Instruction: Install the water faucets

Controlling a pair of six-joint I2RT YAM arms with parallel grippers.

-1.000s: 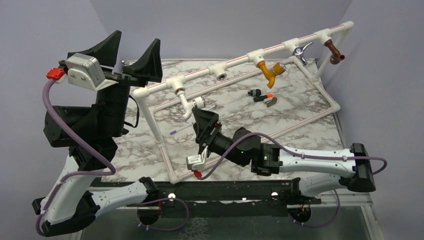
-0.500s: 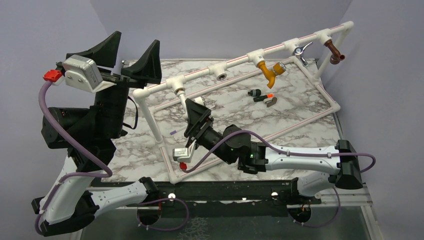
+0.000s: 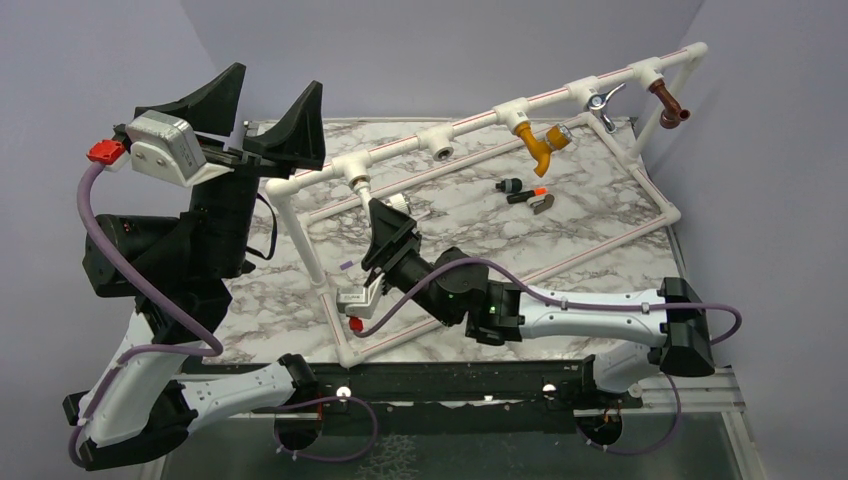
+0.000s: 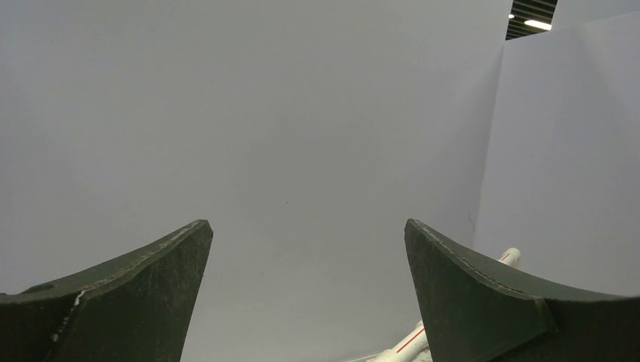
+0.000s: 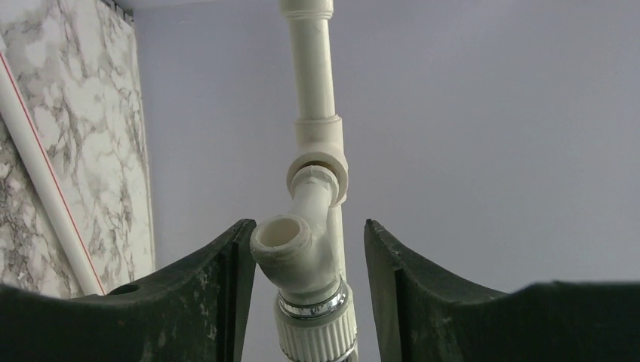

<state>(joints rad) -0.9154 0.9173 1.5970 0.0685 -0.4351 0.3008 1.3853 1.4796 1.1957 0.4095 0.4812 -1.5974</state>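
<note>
- We've got the right gripper (image 5: 308, 226) straddling the white faucet (image 5: 303, 265), which hangs from the pipe frame's (image 5: 315, 68) tee over the worktop's (image 3: 600, 200) far-left part. One finger touches it and the other shows a gap, so it's not pinched.
- The left gripper (image 4: 308, 230) is spread wide, up in the air.
- A black-and-orange faucet (image 3: 524, 190) lies loose toward the far edge.

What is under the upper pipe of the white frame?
From the left: a white faucet between the right fingers, an empty socket, then a mustard-yellow faucet, a chrome-levered faucet and a brown faucet. In the top view the fingers cover most of the white one.
</note>
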